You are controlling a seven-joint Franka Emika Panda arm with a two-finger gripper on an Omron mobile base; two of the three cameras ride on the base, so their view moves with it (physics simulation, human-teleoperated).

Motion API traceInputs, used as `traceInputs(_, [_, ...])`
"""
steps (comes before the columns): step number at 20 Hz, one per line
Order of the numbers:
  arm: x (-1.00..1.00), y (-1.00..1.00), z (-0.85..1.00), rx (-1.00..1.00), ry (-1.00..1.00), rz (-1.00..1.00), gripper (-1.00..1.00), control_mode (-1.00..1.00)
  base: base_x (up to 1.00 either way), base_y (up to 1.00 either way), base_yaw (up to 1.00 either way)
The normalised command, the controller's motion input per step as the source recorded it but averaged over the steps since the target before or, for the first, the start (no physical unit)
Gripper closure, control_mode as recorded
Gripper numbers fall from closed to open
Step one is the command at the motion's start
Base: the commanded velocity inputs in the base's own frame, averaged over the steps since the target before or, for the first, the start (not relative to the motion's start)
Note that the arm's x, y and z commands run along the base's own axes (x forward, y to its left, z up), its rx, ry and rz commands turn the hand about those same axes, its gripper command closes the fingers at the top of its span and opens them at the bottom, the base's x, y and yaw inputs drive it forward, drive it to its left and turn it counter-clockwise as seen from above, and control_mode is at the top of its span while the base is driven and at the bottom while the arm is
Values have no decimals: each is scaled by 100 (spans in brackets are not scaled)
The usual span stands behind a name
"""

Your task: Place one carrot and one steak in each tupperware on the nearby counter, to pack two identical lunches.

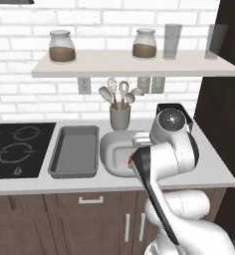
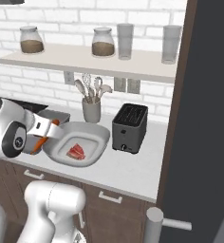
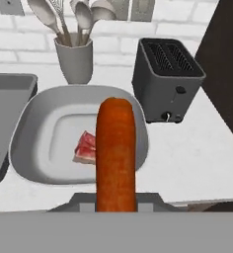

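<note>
Above oval tupperware, gripper clasping carrot

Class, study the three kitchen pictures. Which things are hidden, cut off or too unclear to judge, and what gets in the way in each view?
- Light grey oval tupperware: left base view, its right half and the red raw steak sit behind the white arm.
- Gripper fingers: hand view, the slim orange carrot only partly covers them.
- Dark grey rectangular tupperware: hand view, cut by the left edge.
- Black toaster: left base view, mostly behind the arm's joint.
</note>
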Motion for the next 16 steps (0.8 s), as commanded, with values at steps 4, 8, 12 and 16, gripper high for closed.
traceInputs(4, [100,24,-52,0,12,-2,100,-100,0,0,0])
traceInputs(8, [100,5,-58,7,22,0,100,-100,0,0,0])
traceInputs(12, [93,11,-65,12,17,0,100,-100,0,0,0])
traceInputs(16, [61,23,-32,4,3,-5,100,-100,0,0,0])
